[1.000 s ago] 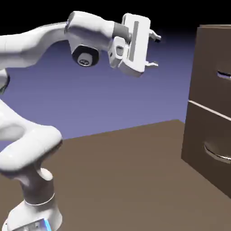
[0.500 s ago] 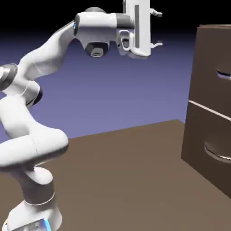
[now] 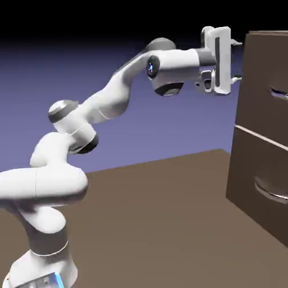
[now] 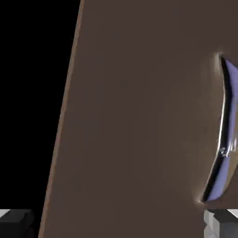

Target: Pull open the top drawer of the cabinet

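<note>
Nothing of the pull itself is done, as far as I can judge: the top drawer (image 3: 269,84) sits flush in the cabinet (image 3: 261,140) at the right of the exterior view, its front level with the lower drawer (image 3: 264,180) beneath it.

Going from the left of that view: my base stands on the desk (image 3: 163,225) in the lower left corner, and my arm climbs up and across to the right. My pincer (image 3: 239,59) is level with the top drawer, just beside the cabinet's near edge, fingers pointing at the brown front. It is released, jaws spread wide, with nothing between them. I cannot tell from here whether the fingertips touch the wood; they look just short of it.

In the hand view the drawer front (image 4: 139,116) fills most of the picture, dark void to its left, and the silver bar handle (image 4: 223,135) lies off to the right, above my right fingertip rather than between the two. So I judge I am near the drawer but not lined up on the handle.

What is left: shift across until the handle sits between the jaws, move in, clench on it and draw straight back.

Nothing stands in the way; the lower handle (image 3: 273,194) is well below my line, and the desk before the cabinet holds no other object I can see.
</note>
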`<move>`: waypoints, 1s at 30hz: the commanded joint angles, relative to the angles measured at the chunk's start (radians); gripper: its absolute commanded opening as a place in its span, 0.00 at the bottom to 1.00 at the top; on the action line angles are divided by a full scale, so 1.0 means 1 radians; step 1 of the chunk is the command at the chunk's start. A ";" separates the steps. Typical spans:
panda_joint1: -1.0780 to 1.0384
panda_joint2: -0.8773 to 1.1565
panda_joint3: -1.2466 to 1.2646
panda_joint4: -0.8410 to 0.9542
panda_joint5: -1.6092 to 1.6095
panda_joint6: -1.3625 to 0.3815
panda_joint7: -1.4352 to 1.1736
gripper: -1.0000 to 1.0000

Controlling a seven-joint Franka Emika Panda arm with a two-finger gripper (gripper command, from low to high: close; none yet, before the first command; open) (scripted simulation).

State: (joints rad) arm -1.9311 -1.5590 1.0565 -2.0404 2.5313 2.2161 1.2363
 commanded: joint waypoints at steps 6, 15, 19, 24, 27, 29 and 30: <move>-0.182 -0.093 0.099 0.072 0.237 -0.077 0.046 0.50; -0.296 -0.072 0.111 0.277 0.252 0.014 0.074 0.00; -0.216 -0.087 0.103 0.133 0.243 -0.050 0.054 0.00; -0.115 -0.105 0.088 -0.049 0.223 -0.131 0.032 0.00; -0.054 -0.117 0.074 -0.157 0.205 -0.179 0.020 0.00; -0.013 -0.125 0.062 -0.230 0.191 -0.211 0.012 0.00; 0.007 -0.130 0.056 -0.266 0.183 -0.227 0.008 0.00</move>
State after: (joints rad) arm -1.9239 -1.6888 1.1120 -2.3065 2.7172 1.9896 1.2434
